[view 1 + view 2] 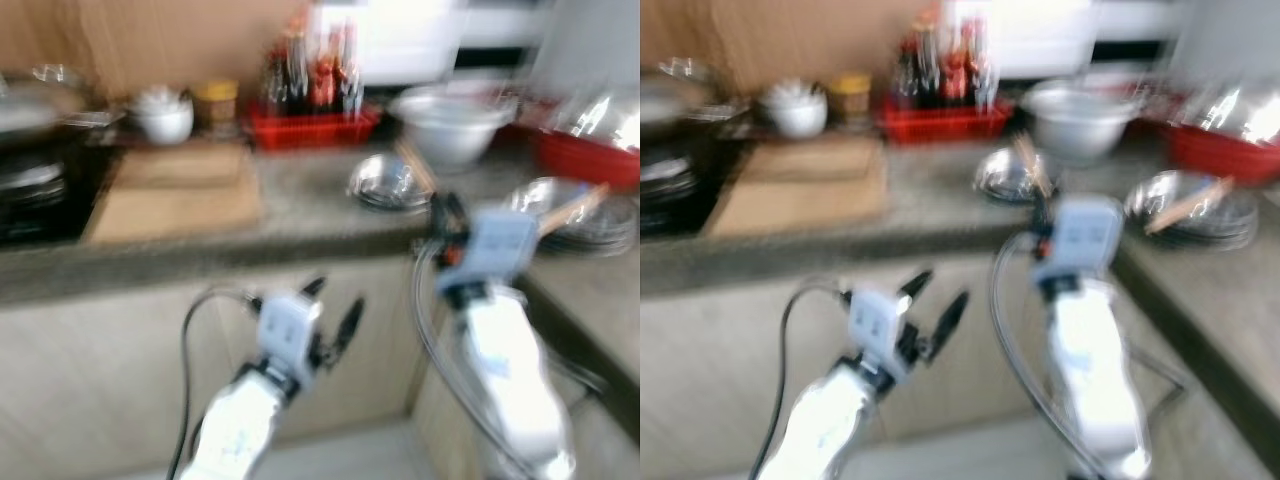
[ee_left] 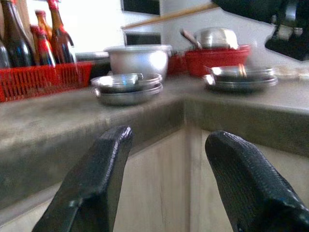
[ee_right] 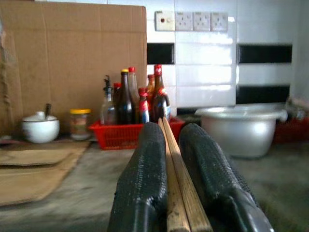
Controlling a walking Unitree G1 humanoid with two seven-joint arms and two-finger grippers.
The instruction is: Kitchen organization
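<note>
Gripping chopsticks (image 3: 175,183) in right end effector (image 3: 176,159), clamped near rear ends, tips toward bottle basket (image 3: 126,133) at 12 o'clock. Light, stiff, thin and smooth, likely to pivot or slip; hold near middle. Left end effector (image 2: 169,145) open, empty, below bench (image 1: 300,215) edge.

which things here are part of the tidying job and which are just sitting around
In the job:
right claw, shut on chopsticks
left claw, open
steel plates

Lying about:
red basket of bottles
white pot
jar
big bowl
</note>
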